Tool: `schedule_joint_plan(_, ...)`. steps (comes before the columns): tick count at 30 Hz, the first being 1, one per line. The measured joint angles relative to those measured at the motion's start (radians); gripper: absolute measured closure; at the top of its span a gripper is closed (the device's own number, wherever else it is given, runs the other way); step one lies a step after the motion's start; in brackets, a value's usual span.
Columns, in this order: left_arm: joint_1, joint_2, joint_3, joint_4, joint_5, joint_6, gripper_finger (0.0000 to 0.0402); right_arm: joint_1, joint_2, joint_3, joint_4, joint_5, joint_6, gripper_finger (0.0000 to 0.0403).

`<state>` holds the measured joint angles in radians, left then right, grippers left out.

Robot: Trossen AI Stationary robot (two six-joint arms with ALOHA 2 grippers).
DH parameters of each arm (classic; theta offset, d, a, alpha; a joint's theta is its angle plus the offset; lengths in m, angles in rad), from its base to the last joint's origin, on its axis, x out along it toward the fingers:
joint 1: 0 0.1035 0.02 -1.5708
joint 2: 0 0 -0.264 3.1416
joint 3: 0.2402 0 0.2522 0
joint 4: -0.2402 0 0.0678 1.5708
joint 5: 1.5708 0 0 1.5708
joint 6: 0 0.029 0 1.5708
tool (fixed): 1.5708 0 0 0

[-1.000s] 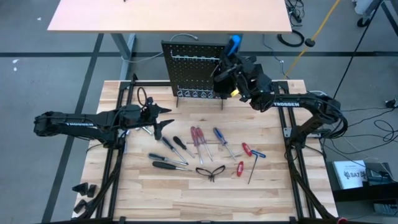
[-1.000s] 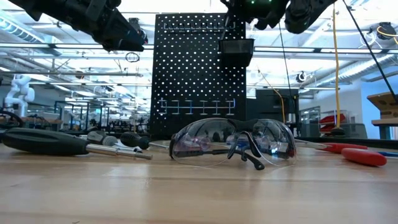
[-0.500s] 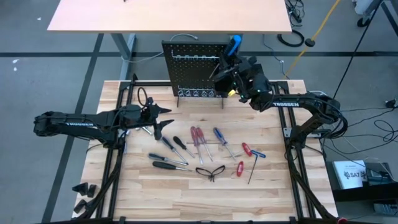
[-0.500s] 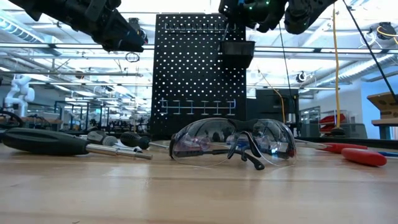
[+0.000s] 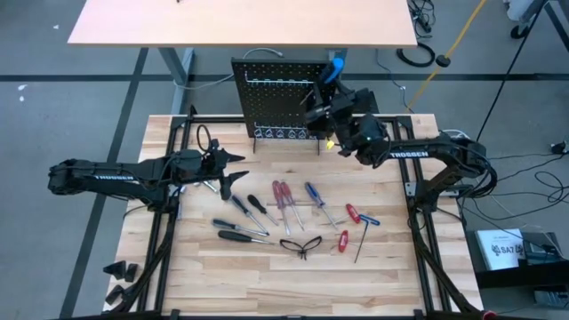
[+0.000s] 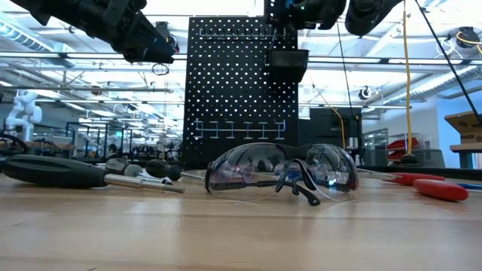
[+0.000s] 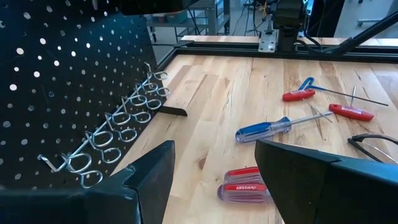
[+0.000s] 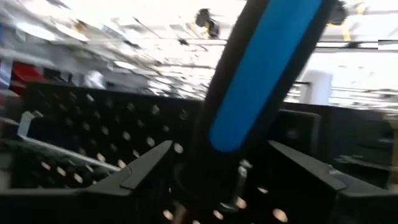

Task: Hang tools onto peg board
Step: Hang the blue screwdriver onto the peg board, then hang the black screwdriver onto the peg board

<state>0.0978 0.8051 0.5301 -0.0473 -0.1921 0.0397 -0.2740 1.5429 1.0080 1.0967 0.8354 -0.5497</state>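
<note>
The peg board point(image 5: 276, 98) stands upright at the table's far edge, with a row of pale hooks point(image 7: 124, 124) and a square black bin point(image 6: 286, 64). A blue-and-black tool handle point(image 8: 261, 74) point(image 5: 333, 68) rises above the bin; its lower end is hidden. My right gripper point(image 8: 219, 149) is open, a finger on either side of that handle with a gap to each. My left gripper point(image 5: 233, 169) hovers open over the table's left part with nothing between its fingers point(image 7: 214, 155). Screwdrivers point(image 5: 258, 209), red hex keys point(image 5: 351, 213) and glasses point(image 5: 300, 244) lie flat on the table.
A blue-handled screwdriver point(image 7: 264, 129) and red-handled ones point(image 7: 245, 186) lie ahead of my left gripper. The glasses point(image 6: 282, 172) sit nearest the table's front edge. A black frame point(image 5: 413, 191) runs along both sides of the table.
My right gripper has rolled about its own axis, staying up at the bin. The blue handle has stayed standing above the bin.
</note>
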Motion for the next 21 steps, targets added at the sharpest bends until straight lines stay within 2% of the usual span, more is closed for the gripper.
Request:
schedule_joint_plan(8, 0.000, 0.000, 0.000, 0.000, 0.000, -0.007, 0.0171, 0.048, -0.002, 0.000, 0.021, 0.258, -0.173, 0.0156)
schedule_joint_plan(12, 0.000, 0.000, 0.000, 0.001, 0.000, -0.007, 0.0171, 0.093, -0.001, 0.000, -0.032, 0.343, -0.203, 0.0156)
schedule_joint_plan(16, 0.000, 0.000, 0.000, 0.001, 0.000, -0.007, 0.0171, 0.158, 0.000, 0.000, -0.160, 0.406, -0.165, 0.0156)
schedule_joint_plan(21, 0.000, 0.000, 0.000, 0.002, 0.001, -0.012, 0.0171, 0.271, 0.000, 0.000, -0.346, 0.442, -0.030, 0.0156)
